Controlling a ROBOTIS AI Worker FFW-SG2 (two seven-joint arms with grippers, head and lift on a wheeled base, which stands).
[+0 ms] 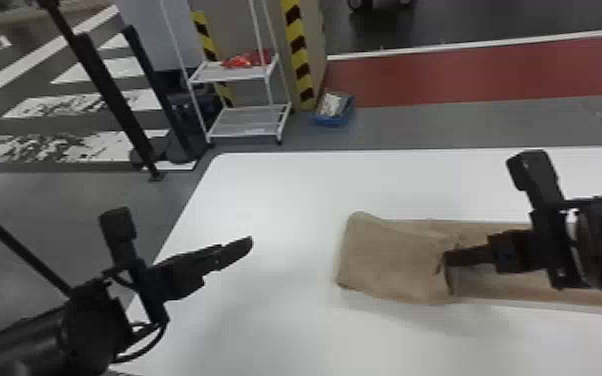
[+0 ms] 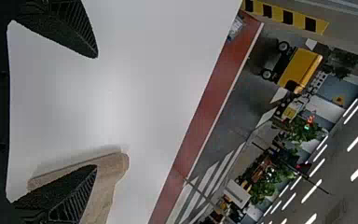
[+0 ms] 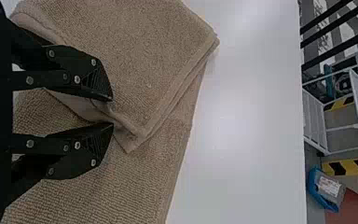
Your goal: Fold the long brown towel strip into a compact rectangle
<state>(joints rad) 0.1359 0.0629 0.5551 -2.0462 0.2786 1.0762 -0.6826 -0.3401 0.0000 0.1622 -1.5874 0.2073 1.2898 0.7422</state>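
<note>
The brown towel strip [image 1: 395, 262] lies lengthwise on the white table, its left end folded back over the rest as a wide flap. At that flap's inner edge is my right gripper [image 1: 447, 257]. In the right wrist view, the right gripper [image 3: 112, 112] is closing on the towel [image 3: 140, 56], whose edge is bunched between the two fingertips. My left gripper [image 1: 246, 244] hangs above the table, left of the towel and apart from it. The left gripper [image 2: 97, 111] stands wide open with nothing held; part of the towel [image 2: 105, 186] appears past one finger.
The white table [image 1: 275, 185] has its left edge beneath the left arm. Beyond it on the floor stand a white wire rack [image 1: 245, 120], black posts and a blue bin [image 1: 332, 112]. The right forearm hangs over the towel's right stretch.
</note>
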